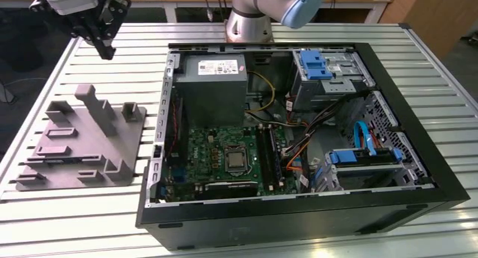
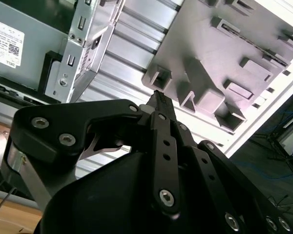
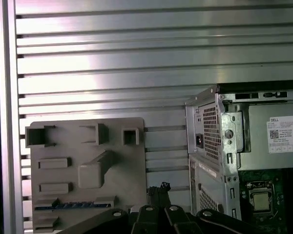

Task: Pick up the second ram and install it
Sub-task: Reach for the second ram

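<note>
Your gripper (image 1: 107, 52) hangs pinched together and empty above the worktop (image 1: 142, 79) near the grey fixture (image 1: 75, 146), whose edge slot holds the second ram (image 3: 63, 205); descending like this would likely jab the board.

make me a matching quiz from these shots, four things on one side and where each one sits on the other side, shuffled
Things
1. gripper
2. second ram
3. grey fixture
4. power supply

Places
a. lying in a slot of the grey fixture
b. inside the computer case, next to the motherboard
c. on the slatted table, beside the case
d. up in the air above the table, holding nothing

Pairs: 1-d, 2-a, 3-c, 4-b
</note>
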Tool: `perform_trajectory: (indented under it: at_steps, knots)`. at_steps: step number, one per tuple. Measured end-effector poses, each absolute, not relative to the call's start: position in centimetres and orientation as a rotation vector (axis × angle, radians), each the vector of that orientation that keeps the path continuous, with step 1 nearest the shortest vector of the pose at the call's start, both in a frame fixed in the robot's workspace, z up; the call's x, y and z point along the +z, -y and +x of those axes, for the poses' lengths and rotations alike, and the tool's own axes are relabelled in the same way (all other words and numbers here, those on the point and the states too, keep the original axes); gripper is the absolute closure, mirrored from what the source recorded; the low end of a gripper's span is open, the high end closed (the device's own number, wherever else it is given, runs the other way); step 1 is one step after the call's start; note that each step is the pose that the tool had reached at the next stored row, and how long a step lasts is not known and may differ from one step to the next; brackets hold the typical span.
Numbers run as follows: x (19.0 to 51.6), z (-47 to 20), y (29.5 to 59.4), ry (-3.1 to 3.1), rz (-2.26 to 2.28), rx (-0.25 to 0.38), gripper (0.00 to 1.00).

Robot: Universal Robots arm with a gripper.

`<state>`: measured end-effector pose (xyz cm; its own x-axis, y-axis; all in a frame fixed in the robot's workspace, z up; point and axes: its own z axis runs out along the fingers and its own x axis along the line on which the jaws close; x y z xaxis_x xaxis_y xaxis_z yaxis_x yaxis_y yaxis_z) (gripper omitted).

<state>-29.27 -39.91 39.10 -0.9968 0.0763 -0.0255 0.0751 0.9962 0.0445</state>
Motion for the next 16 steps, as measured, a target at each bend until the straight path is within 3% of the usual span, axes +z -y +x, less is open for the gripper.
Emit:
perform_trajectory:
  at_steps: [16]
  knots:
    - [38.9,-31.6,40.6,-3.112,0.118,0.068,0.90]
